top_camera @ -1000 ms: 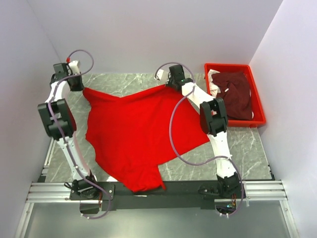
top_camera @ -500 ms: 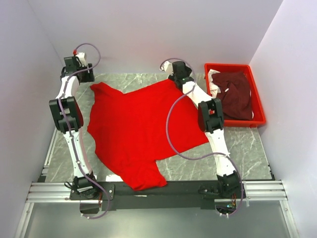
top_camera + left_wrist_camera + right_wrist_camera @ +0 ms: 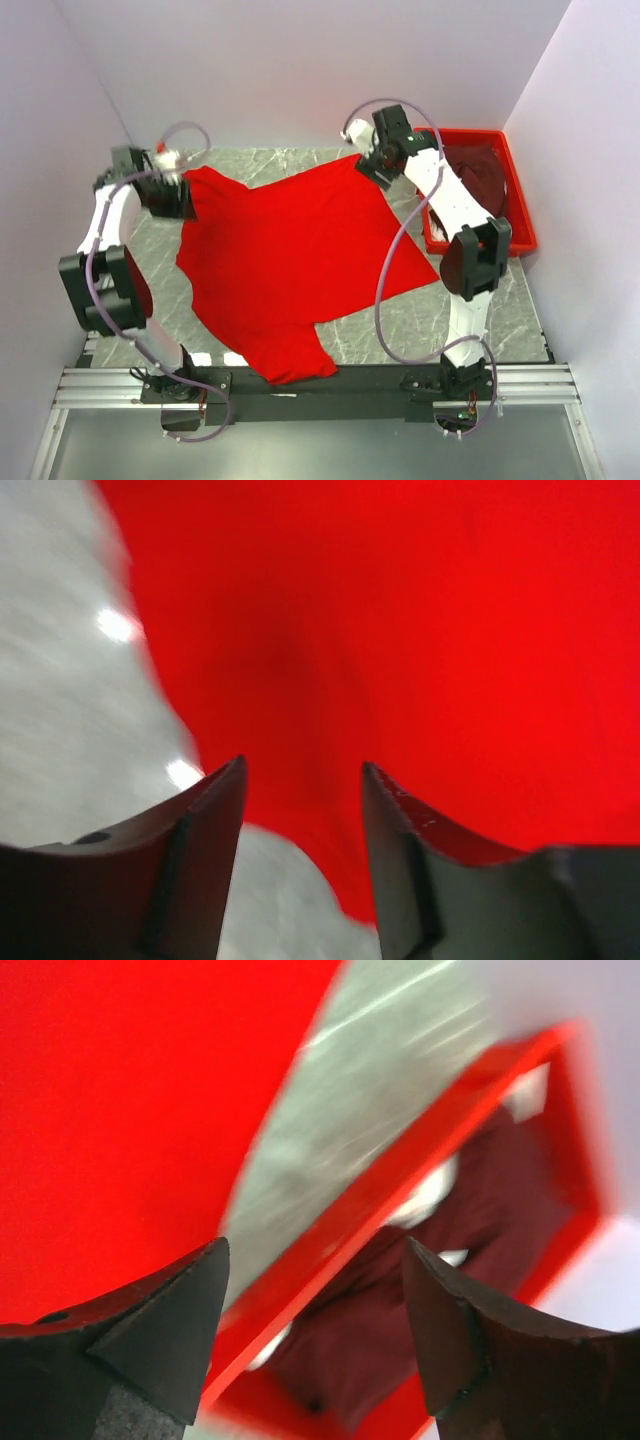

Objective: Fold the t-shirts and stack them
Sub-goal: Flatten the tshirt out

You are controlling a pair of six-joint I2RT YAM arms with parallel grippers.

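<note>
A bright red t-shirt [image 3: 290, 260] lies spread flat on the marble table, its lower hem hanging toward the near edge. My left gripper [image 3: 178, 195] hovers over the shirt's far left corner. In the left wrist view it [image 3: 303, 770] is open, with the red cloth [image 3: 450, 630] and bare marble below the jaws. My right gripper [image 3: 368, 168] is raised beside the shirt's far right corner. It [image 3: 315, 1250] is open and empty, above the tray's rim. A dark maroon t-shirt [image 3: 492, 195] lies bunched in the tray, seen close [image 3: 400, 1300] with some white fabric [image 3: 430, 1190].
A rigid red plastic tray [image 3: 524, 215] stands at the far right of the table, and its rim [image 3: 341, 1260] crosses the right wrist view. Bare marble [image 3: 500, 300] shows near right. White walls close in on three sides.
Both grippers have opened and let go of the red shirt's far corners. The shirt has settled flat. The right arm has risen and swung toward the tray, and the left arm has pulled back.
</note>
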